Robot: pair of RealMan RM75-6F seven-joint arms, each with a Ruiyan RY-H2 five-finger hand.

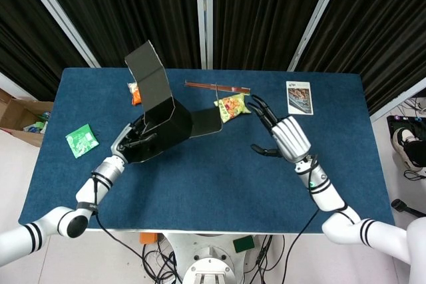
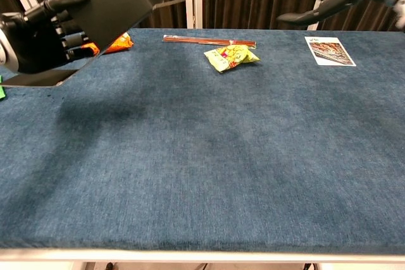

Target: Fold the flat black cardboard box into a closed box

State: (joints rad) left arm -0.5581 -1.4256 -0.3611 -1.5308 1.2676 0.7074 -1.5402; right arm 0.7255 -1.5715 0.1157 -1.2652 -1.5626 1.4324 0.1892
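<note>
Black cardboard box (image 1: 160, 128): part-folded, lifted off table (image 1: 219, 177), gripped by left hand (image 1: 130, 141); right hand (image 1: 287, 136) spread, empty; next, likely fold remaining flaps shut.

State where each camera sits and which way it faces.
Head view: high above, looking down on the blue table; shows both arms, left hand gripping the lifted black box, right hand spread apart.
Chest view: low at the table's near edge, facing the curtains; shows both hands at the top corners.
Shared: box, both hands, yellow packet.
</note>
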